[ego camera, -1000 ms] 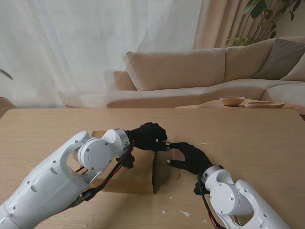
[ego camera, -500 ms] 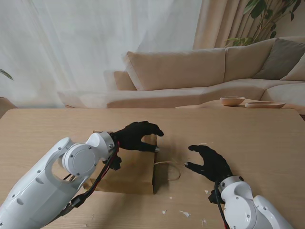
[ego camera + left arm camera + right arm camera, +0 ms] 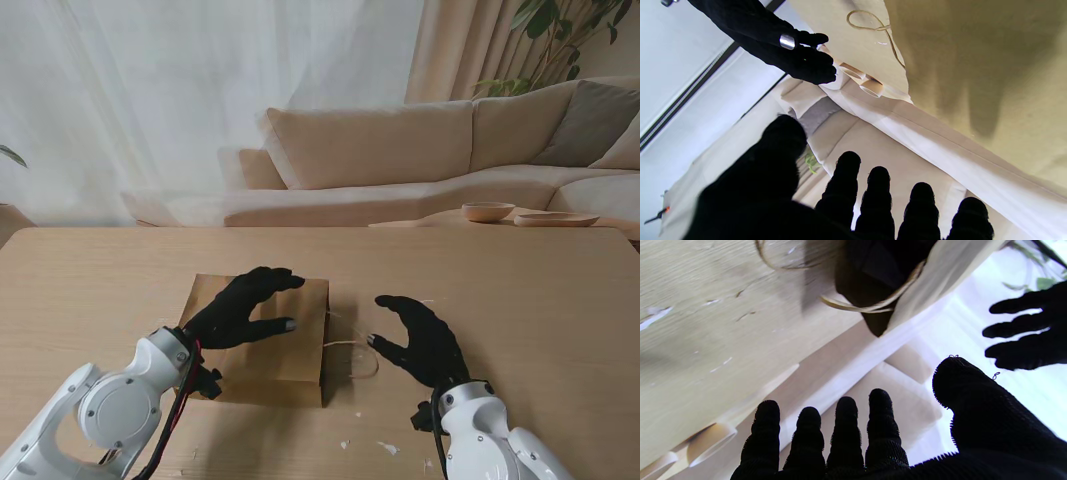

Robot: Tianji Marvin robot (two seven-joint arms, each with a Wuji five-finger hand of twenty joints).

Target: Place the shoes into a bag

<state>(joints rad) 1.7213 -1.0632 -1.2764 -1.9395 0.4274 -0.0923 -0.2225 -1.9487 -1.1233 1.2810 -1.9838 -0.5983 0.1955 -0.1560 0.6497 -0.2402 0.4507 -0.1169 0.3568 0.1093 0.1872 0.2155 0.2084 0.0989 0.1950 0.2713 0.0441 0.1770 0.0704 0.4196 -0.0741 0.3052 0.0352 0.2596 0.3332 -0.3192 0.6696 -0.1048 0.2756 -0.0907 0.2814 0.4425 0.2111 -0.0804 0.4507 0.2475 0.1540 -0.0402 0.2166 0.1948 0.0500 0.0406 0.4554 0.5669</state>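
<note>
Two open hands point(image 3: 243, 310) point(image 3: 418, 338), one bag point(image 3: 290, 352)

Both the left hand point(image 3: 243, 308) and the right hand point(image 3: 420, 338) are covered in black knit gloves. The paper bag point(image 3: 268, 352) is plain brown, its twine handle point(image 3: 352, 358) tan. The worktop point(image 3: 540, 290) is light wood-grained.

Both arms come up from the near corners, wrists bent forward. Left hand point(image 3: 243, 310) is palm sideways with fingers spread and nothing in it. Right hand point(image 3: 420, 338) is the same deal, fingers splayed, thumb out toward the left one, empty.
</note>
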